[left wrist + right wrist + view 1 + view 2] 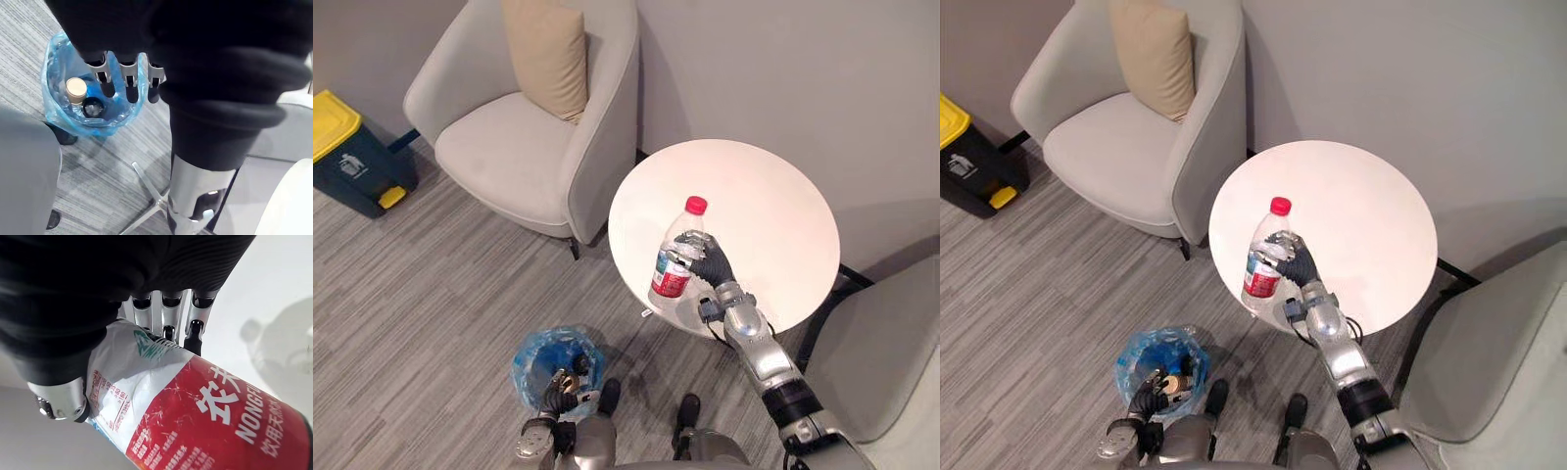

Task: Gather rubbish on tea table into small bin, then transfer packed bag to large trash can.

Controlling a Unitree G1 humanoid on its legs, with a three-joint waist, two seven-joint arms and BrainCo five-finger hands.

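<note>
Over on the far left stood the big trash can (344, 147) with its yellow lid, well apart from everything else and, I'd judge, waiting for the last step. Next came a pale armchair (514, 147) with a tan cushion (546, 54) propped against its back. On the floor in front of the robot sat the small bin (540, 360), lined with a blue bag and close beside the table, presumably so rubbish could go straight down into it. A capped bottle (77, 89) and something dark already lay inside. The left hand (560, 390) hung at the bin's near rim, fingers loose and holding nothing that I could see, perhaps there to steady the bag. To the right was the round white table (773, 196), and on its near edge a plastic water bottle (675, 259) with a red cap and red label, upright. The right hand (713, 264) had its fingers and thumb curled snugly round the bottle's middle, a grip low enough to keep it from tipping. Whether the base touched the tabletop I couldn't tell. The bottle looked like the only rubbish left up there. A second pale chair (881, 343) stood at the far right
</note>
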